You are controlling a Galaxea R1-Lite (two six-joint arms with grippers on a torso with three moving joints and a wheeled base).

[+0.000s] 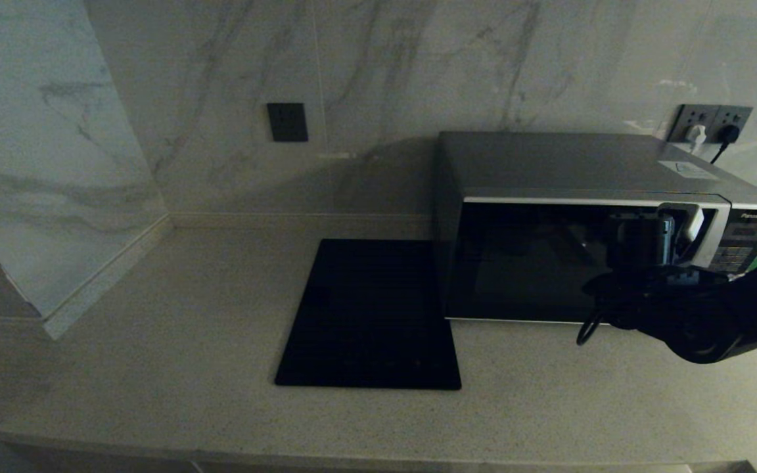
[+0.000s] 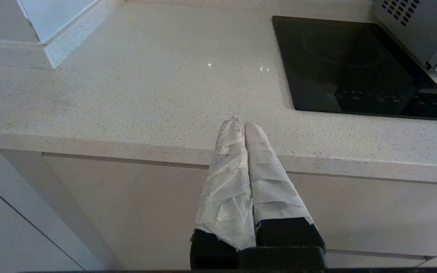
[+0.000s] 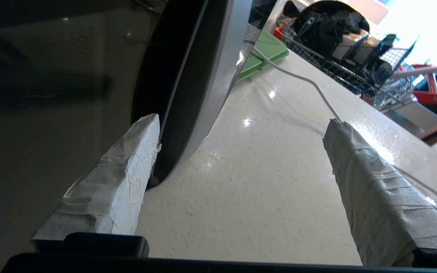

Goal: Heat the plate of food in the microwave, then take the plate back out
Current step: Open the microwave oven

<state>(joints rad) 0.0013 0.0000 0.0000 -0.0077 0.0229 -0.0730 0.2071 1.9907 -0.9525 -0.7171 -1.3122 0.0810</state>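
Note:
The microwave [image 1: 549, 164] stands at the back right of the counter with its black glass door shut. No plate of food shows in any view. My right gripper [image 1: 673, 231] is open at the door's right edge, in front of the curved silver trim [image 3: 211, 76]. In the right wrist view, one taped finger [image 3: 127, 170] lies against the glass beside that trim, and the other finger [image 3: 366, 182] hangs over bare counter. My right gripper [image 3: 243, 121] holds nothing. My left gripper [image 2: 244, 123] is shut and empty, parked low at the counter's front edge.
A flat black cooktop slab [image 1: 368, 315] lies left of the microwave. Wall sockets [image 1: 710, 125] with plugs sit behind it. A white cable [image 3: 302, 77] runs over the counter, near a green board [image 3: 268, 53] and a cluttered wire rack [image 3: 336, 38].

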